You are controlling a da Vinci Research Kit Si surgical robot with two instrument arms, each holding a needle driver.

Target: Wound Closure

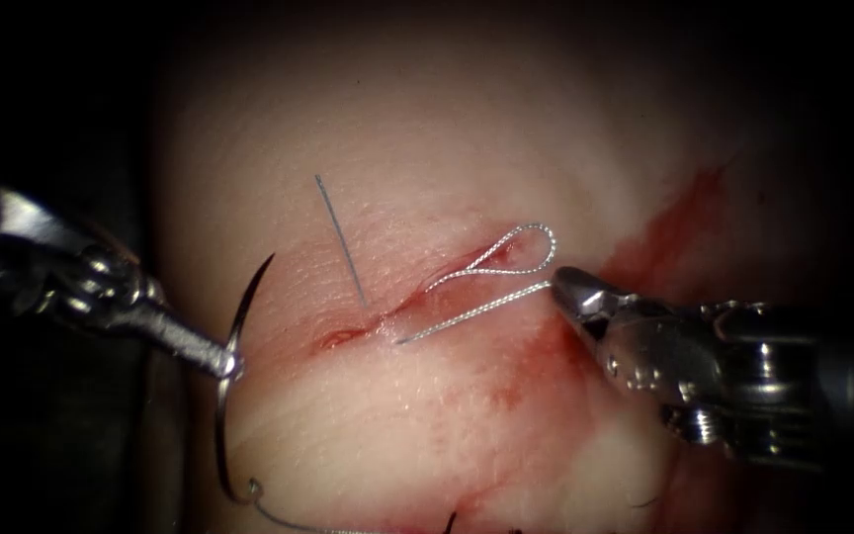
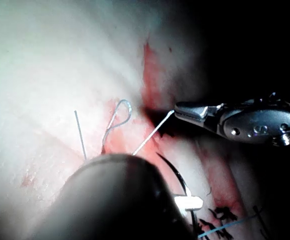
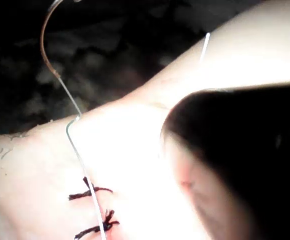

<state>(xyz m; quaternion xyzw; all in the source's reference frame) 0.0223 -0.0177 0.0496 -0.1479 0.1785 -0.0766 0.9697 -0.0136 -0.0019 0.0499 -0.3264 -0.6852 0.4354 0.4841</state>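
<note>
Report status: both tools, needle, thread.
Left tool shut on curved steel needle mid-curve, clear of tissue. Right tool shut on silver thread.

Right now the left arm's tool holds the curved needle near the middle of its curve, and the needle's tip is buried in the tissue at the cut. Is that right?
Not quite. The left arm's tool does hold the needle near mid-curve, but the endoscope view shows the needle free, left of the cut, its tip out of the tissue. The right arm's tool sits by the thread.
</note>
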